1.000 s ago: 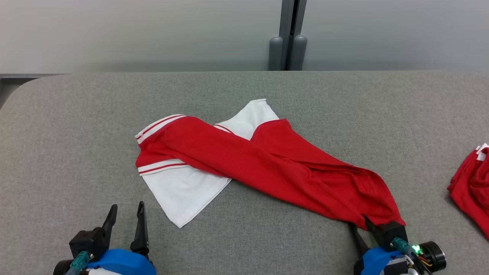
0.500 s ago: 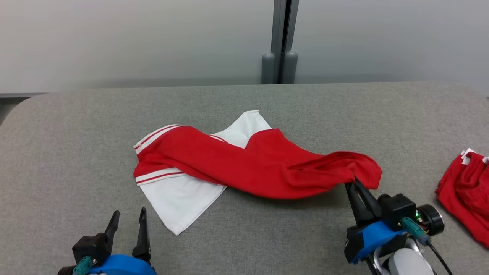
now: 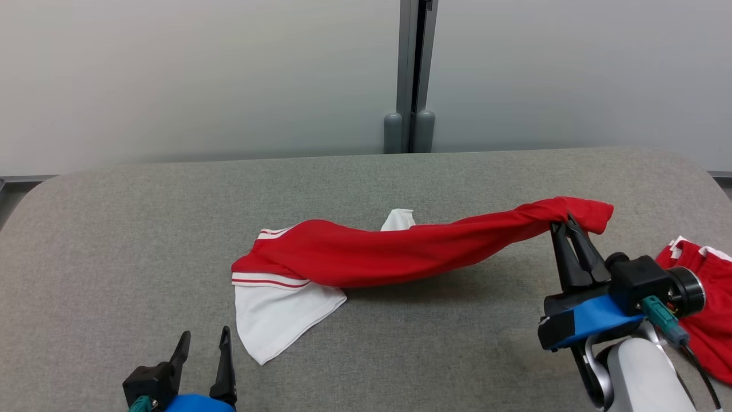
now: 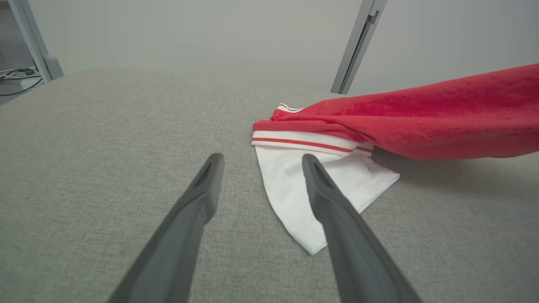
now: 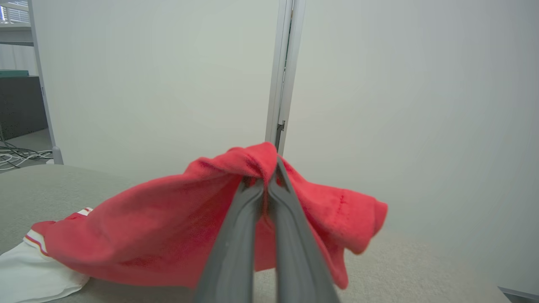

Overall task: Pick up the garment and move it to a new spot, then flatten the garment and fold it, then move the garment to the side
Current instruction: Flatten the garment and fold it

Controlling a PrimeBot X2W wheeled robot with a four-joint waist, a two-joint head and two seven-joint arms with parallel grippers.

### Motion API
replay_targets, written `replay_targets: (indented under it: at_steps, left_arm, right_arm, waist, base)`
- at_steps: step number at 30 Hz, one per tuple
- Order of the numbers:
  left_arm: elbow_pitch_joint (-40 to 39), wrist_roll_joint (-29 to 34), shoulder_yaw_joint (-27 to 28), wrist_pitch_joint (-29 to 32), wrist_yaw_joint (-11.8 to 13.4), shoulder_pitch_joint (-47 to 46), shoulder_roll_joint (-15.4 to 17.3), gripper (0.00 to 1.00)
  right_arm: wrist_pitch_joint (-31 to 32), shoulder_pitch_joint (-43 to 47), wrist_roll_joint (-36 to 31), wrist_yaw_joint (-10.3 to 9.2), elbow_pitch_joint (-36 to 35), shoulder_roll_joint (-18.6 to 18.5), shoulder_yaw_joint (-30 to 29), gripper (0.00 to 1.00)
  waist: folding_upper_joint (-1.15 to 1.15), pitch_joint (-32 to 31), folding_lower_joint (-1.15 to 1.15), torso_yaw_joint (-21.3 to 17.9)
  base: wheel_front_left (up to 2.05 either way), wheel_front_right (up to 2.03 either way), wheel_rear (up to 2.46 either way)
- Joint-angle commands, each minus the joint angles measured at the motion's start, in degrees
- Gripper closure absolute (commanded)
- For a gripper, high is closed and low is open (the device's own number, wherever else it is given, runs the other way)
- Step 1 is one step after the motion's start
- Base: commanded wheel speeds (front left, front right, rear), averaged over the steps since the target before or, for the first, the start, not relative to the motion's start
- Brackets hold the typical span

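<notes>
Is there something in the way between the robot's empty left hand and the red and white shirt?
No, nothing visible is in the way. Only bare grey table lies between the open left gripper and the white part of the shirt. The right gripper is shut on the shirt's red end, held up off the table.

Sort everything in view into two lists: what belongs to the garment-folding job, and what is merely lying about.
Job in hand:
- garment, red end lifted
- right gripper, shut on the garment
- left gripper, open, near the white part

Lying about:
- red cloth beside the right gripper
- post at the wall
</notes>
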Motion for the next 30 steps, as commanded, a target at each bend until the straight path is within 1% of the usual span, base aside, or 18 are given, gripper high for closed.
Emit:
replay_targets:
  at_steps: [1, 4, 7, 14, 19, 24, 27, 29, 30]
  left_arm:
    - [0.0, 0.1, -0.2, -0.1, -0.1, 0.5, -0.1, 0.0]
    - [0.1, 0.2, -0.4, -0.1, -0.1, 0.5, -0.2, 0.0]
    - [0.2, 0.1, -0.4, -0.1, -0.1, 0.5, -0.3, 0.0]
    - [0.2, -0.2, -0.5, -0.1, -0.1, 0.6, -0.4, 0.0]
    - [0.1, -0.5, -0.9, -0.1, -0.1, 0.3, -0.5, 0.0]
    - [-0.2, -1.4, -2.2, -0.1, -0.1, -1.4, -0.4, 0.0]
    - [-0.5, -1.9, -3.3, -0.1, -0.1, -2.6, -0.1, 0.0]
    - [-0.8, -2.4, -4.6, -0.1, -0.1, -4.1, 0.5, 0.0]
    - [-0.8, -2.4, -4.6, -0.1, -0.1, -4.1, 0.5, 0.0]
  right_arm:
    - [-0.2, -1.1, -1.1, 0.02, 0.6, -0.2, -0.8, 1.0]
    - [-0.2, -2.5, -2.1, 0.01, 1.6, -0.2, -2.3, 1.0]
    - [-0.2, -3.7, -2.1, 0.01, 2.0, -0.2, -2.4, 1.0]
    - [-0.2, -8.0, 1.0, 0.02, -0.2, -0.2, -1.2, 1.0]
    - [-0.2, -10.3, 2.6, 0.01, -2.0, -0.2, -1.6, 1.0]
    - [-0.2, -15.4, -0.4, 0.01, 1.8, -0.2, -2.2, 1.0]
    - [0.5, -20.5, -4.4, 0.02, 7.0, -0.2, -3.3, 1.0]
    - [1.6, -24.2, -8.2, 0.01, 11.3, -0.2, -5.2, 1.0]
    - [1.6, -24.2, -8.2, 0.01, 11.3, -0.2, -5.2, 1.0]
  waist:
    - [0.0, 0.0, 0.01, 0.2]
    - [0.0, 0.0, 0.01, 0.5]
    - [0.0, 0.1, 0.01, 0.8]
    - [0.0, 0.6, 0.01, 0.9]
    - [0.0, 1.3, 0.01, 1.5]
    - [0.0, 3.9, 0.01, 3.0]
    - [0.0, 6.5, 0.01, 4.5]
    - [0.0, 8.7, 0.01, 6.0]
    - [0.0, 8.7, 0.01, 6.0]
  base:
    - [0.0, 0.0, 0.0]
    - [0.0, 0.0, 0.0]
    - [0.0, 0.0, 0.0]
    - [0.0, 0.0, 0.0]
    - [0.0, 0.0, 0.0]
    - [0.0, 0.0, 0.0]
    - [0.0, 0.0, 0.0]
    - [0.0, 0.0, 0.0]
    - [0.0, 0.0, 0.0]
